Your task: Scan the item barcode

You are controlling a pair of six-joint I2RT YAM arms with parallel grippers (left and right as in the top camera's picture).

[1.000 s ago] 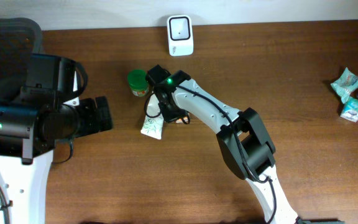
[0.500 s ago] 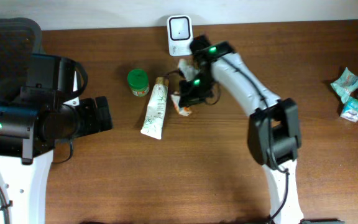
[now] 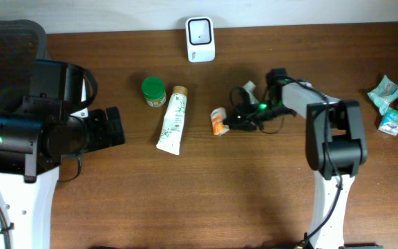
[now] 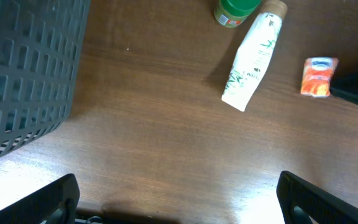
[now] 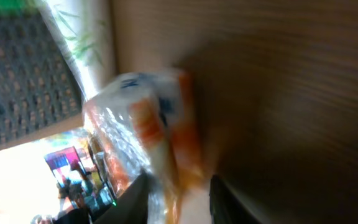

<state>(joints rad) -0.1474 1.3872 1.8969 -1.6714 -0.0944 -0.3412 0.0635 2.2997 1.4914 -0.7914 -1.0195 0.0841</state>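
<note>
The item, a small orange-and-white packet, lies on the brown table right of a white tube. The white scanner stands at the table's back edge, well apart from the packet. My right gripper reaches in low from the right. In the blurred right wrist view the packet has its near end between my right gripper's slightly parted jaws, with a pale gap beside one finger. My left gripper hangs wide open over bare wood at the left, holding nothing; its view shows the packet too.
A green-lidded jar stands by the tube's cap. Several wrapped packets lie at the far right edge. A dark mesh basket fills the left side beside my left arm.
My right arm turned beside the tube and moved a little to the right with the packet, staying low. The packet now rests on the table and the jaws have parted.
</note>
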